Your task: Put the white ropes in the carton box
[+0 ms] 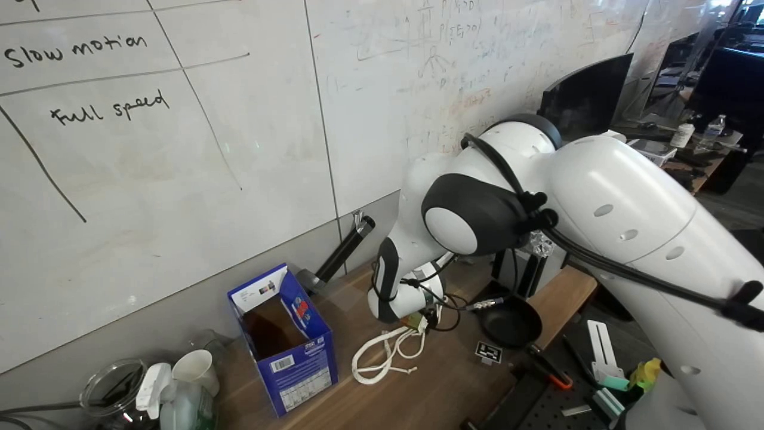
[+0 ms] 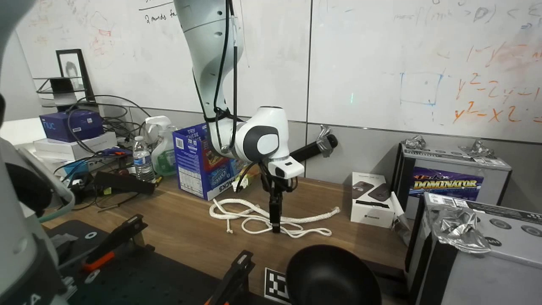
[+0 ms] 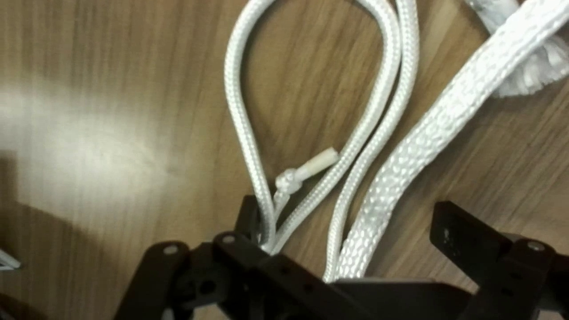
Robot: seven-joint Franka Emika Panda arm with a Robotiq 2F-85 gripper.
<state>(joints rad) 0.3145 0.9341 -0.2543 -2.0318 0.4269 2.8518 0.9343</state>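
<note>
The white ropes (image 2: 315, 218) lie in loose loops on the wooden table, a thick braided one and thinner cord. My gripper (image 3: 349, 226) points down over them, its fingers wide apart. Between these fingers run the thick rope (image 3: 409, 164) and thin strands; a thin loop passes close against the left finger, and contact there is unclear. In an exterior view the fingertips reach down among the coils. The carton box (image 1: 301, 364), blue with white label patches, stands upright with its top open and brown inside, beside the ropes. The arm covers part of the box (image 2: 192, 165) in an exterior view.
A black pan (image 2: 332, 275) sits near the table's front. Against the wall leans a black tube (image 2: 311, 150). A white phone box (image 2: 372, 201) and grey foil-topped cases (image 2: 478, 254) stand at one side. Near the carton box are a spray bottle (image 2: 163, 154) and a cup (image 1: 197, 370).
</note>
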